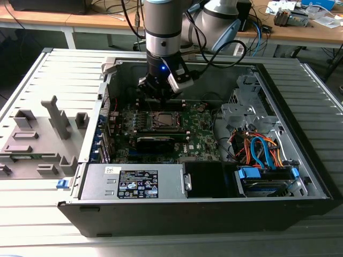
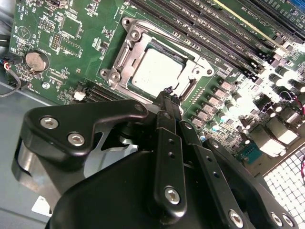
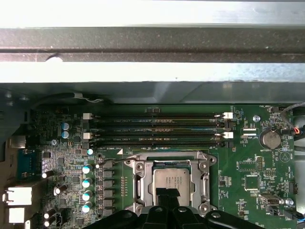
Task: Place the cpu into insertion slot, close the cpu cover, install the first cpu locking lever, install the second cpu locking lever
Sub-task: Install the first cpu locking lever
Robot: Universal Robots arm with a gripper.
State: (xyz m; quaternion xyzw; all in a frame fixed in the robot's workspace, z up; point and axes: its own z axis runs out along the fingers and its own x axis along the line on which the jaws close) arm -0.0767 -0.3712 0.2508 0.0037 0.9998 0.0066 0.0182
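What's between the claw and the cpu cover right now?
Nothing visible. In the second wrist view the claw sits right at the edge of the cpu cover, with the cpu already seated in its window.

The arm (image 1: 163,27) hangs vertically, wrist down; the tool (image 2: 167,98) has its fingers (image 2: 164,112) drawn together.

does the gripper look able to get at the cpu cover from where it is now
Probably yes. The gripper hangs right at the edge of the cpu cover, which lies closed over the cpu, and nothing stands between them.
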